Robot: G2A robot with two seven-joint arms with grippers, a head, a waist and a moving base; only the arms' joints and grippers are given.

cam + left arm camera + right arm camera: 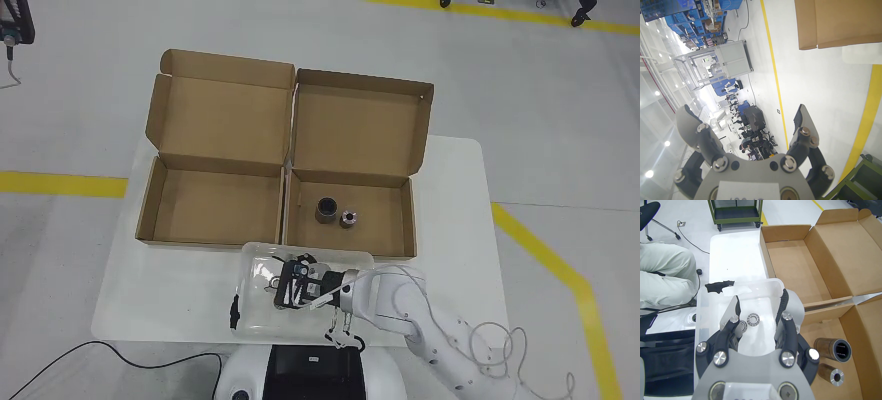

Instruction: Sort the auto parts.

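Right claw [761,299]: hanging over the clear tub [700,306] at the near edge of the table [450,190]; fingers standing wide apart and gripping nothing.
First ring [753,319]: a silver bearing ring with a ribbed outer band, lying on the tub floor and showing between the spread fingers in the right wrist view; its bore is facing up toward the claw.
Second ring [743,326]: same silver ribbed look, sitting just beside the first; one finger is covering part of it, so its tilt cannot be told.
Black tape [719,286]: sticking to the tub rim at its left short end.
Right box [385,215]: brown cardboard, lid folded back, sitting just beyond the tub and holding both sleeves.
Big sleeve [829,348]: a dark brown metal cylinder with rows of small balls lining the bore; in the top view it is reading as upright, long axis vertical and open end up.
Small sleeve [830,373]: a shorter brown cylinder with a bright silver end face and a small centre hole, standing just beside the big sleeve and pointing the same way.
Left box [215,205]: same cardboard build, sitting side by side with the right box, walls touching.
Left claw [743,111]: pointing out over the floor, away from the parts; fingers spread wide, holding nothing.
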